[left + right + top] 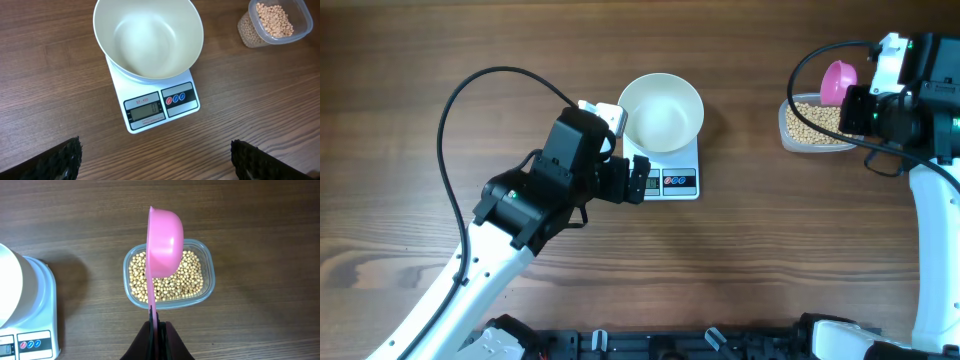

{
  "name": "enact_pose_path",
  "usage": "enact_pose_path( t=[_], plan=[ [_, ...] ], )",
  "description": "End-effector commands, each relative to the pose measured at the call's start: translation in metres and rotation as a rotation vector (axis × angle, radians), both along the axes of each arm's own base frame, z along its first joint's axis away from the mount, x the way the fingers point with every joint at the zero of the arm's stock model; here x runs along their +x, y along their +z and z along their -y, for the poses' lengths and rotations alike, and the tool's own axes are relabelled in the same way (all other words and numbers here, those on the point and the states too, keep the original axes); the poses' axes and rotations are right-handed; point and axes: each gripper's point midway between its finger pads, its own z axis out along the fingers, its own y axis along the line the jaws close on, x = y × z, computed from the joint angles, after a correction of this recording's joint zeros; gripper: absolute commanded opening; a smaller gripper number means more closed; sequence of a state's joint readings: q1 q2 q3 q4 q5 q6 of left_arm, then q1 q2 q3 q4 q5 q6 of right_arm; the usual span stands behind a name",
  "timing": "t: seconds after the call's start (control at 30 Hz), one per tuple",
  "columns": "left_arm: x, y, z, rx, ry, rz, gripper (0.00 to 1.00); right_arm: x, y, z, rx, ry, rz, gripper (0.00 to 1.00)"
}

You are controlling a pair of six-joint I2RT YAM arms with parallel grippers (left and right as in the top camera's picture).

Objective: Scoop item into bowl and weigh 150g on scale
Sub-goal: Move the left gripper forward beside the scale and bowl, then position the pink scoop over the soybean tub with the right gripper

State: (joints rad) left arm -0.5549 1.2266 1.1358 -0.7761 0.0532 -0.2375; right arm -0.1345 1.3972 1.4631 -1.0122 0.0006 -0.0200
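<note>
The empty white bowl [661,112] [148,37] stands on the small white scale [672,181] [150,126]; both also show at the left edge of the right wrist view, bowl [7,285] and scale [35,305]. My left gripper [638,182] [155,150] hovers open in front of the scale's display, with nothing between its fingers. The tan beans [815,120] [190,280] [274,20] fill a clear tub [788,128] [207,275]. My right gripper [853,106] [159,330] is shut on the handle of a pink scoop [837,82] [165,235], held on edge over the tub.
Brown wooden tabletop all around. The left arm and its black cable [455,95] lie across the left half. The right arm [930,200] runs down the right edge. The tub stands well to the right of the scale.
</note>
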Motion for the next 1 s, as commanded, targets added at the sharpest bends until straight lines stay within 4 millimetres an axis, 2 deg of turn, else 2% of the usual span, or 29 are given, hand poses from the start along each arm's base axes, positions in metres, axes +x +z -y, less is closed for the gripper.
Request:
enact_pose_path(
  t=[0.0,0.4,0.97],
  plan=[
    [0.000,-0.001,0.001,0.011,-0.017,0.010,1.00,0.002,-0.001,0.000,0.020,-0.014,0.000,0.04],
    [0.006,-0.001,-0.008,0.032,0.052,0.021,1.00,0.000,-0.001,0.009,-0.040,-0.021,-0.008,0.04],
    [-0.002,-0.001,0.003,0.019,-0.070,0.015,1.00,-0.003,-0.003,0.008,-0.036,-0.023,-0.026,0.04]
  ],
)
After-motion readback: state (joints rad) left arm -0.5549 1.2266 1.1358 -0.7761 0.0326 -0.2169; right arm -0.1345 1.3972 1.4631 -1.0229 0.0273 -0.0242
